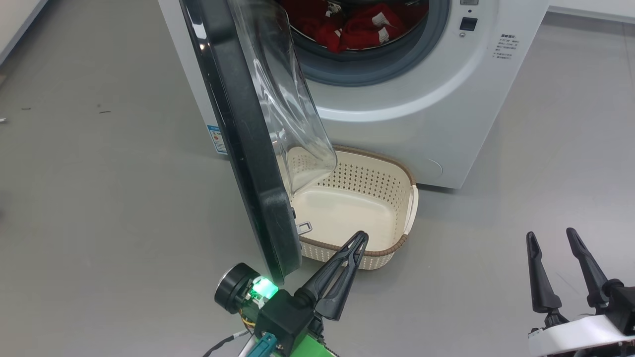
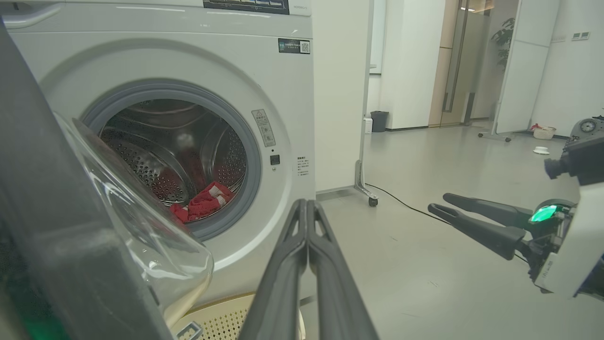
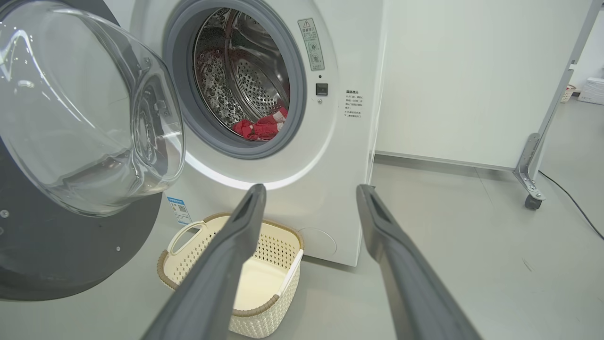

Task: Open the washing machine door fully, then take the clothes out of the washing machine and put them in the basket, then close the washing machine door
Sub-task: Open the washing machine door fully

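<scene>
the washing machine door (image 1: 243,134) stands swung out at the left, its black rim just beside the left gripper (image 1: 361,238). that gripper slants up and rightward, fingers pressed together, tips over the near rim of the basket (image 1: 411,208). the clothes (image 1: 364,27) lie in the washing machine (image 1: 421,99) drum, well beyond. at lower right the right gripper (image 1: 551,234) points up, fingers spread apart over bare floor.
</scene>
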Robot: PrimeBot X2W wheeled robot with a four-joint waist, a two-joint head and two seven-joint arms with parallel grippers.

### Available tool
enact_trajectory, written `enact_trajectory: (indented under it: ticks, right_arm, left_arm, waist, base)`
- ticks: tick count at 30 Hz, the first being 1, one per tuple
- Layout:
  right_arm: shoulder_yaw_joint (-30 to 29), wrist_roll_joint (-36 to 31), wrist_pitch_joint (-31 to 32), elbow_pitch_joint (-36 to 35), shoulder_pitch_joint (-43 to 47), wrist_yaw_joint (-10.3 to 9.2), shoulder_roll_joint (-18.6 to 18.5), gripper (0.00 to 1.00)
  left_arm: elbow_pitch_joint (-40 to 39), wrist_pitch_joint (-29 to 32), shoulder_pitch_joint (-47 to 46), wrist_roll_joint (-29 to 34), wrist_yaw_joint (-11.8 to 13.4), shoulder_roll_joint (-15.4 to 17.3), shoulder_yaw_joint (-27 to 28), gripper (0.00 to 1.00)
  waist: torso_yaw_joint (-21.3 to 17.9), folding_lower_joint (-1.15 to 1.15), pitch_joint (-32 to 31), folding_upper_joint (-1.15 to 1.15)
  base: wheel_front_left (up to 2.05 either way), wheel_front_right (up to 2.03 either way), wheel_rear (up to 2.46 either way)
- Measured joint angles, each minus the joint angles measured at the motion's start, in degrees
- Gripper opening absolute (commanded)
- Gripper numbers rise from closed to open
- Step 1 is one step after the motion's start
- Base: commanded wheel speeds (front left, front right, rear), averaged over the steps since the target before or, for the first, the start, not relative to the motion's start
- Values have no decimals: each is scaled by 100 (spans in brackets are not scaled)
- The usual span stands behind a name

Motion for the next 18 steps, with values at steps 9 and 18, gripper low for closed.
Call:
enact_trajectory:
  ticks: [9, 18]
  right_arm:
    - [-1, -3, 0, 23, 2, 41, 27, 100]
    - [-12, -24, 0, 38, 3, 42, 43, 100]
  left_arm:
    - [638, 205, 27, -130, 53, 3, 149, 0]
    - [1009, 232, 21, -189, 108, 2, 508, 0]
  waist:
    - [-60, 0, -4, 0]
    - [-102, 0, 20, 0]
  base:
    - [0, 0, 0]
    - [0, 0, 0]
